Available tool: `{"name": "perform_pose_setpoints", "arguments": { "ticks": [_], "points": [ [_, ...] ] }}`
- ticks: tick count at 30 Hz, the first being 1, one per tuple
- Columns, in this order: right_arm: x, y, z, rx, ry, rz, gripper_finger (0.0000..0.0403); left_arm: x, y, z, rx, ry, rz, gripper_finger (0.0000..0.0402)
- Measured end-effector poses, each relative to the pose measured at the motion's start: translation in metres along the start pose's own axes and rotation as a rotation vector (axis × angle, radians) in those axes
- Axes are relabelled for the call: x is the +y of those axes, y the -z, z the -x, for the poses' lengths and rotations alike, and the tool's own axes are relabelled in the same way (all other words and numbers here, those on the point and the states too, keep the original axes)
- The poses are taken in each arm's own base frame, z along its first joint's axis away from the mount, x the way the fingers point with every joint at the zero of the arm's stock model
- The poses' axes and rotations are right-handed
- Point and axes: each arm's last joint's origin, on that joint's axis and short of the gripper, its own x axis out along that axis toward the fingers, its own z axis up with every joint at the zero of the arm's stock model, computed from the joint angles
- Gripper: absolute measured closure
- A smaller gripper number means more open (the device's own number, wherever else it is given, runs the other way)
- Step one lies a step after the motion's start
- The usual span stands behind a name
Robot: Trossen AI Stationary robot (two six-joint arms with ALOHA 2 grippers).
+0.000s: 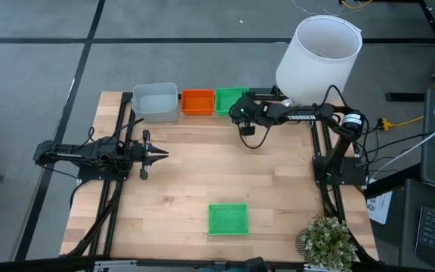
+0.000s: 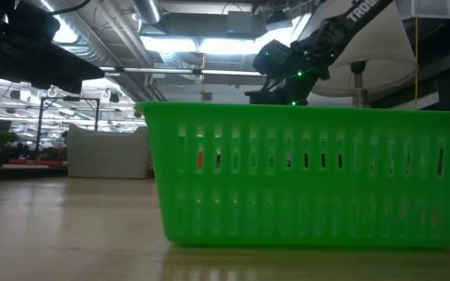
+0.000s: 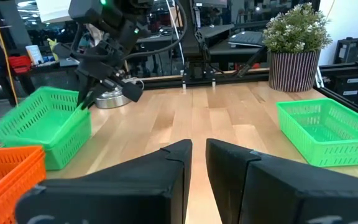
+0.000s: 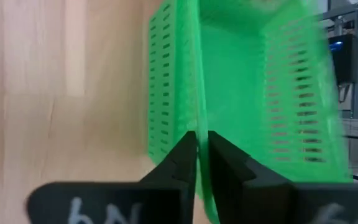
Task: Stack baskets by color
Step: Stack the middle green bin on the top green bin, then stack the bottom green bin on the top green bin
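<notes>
The right gripper [image 4: 202, 158] has its fingers nearly closed, pinching the wall of the green basket [image 1: 231, 100] at the far edge of the worktop [image 1: 202, 174], beside the orange basket [image 1: 197, 101]. I think the release should be slow. The left gripper [image 1: 159, 154] waits, slightly open and empty.

The wooden table [image 1: 187, 174] carries a grey basket [image 1: 155, 101], an orange basket [image 1: 197, 102], two green baskets [image 1: 227, 219] and a plant [image 1: 327, 242].

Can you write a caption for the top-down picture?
Right tool grips a green basket beside orange and grey ones.
</notes>
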Motion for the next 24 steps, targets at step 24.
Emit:
{"name": "perform_pose_setpoints", "arguments": {
  "ticks": [24],
  "points": [
    [-0.011, -0.008, 0.007, 0.084, 0.132, 0.001, 0.0326, 0.0, 0.0, 0.0, 0.0, 0.0, 0.0, 0.036]
  ]
}}
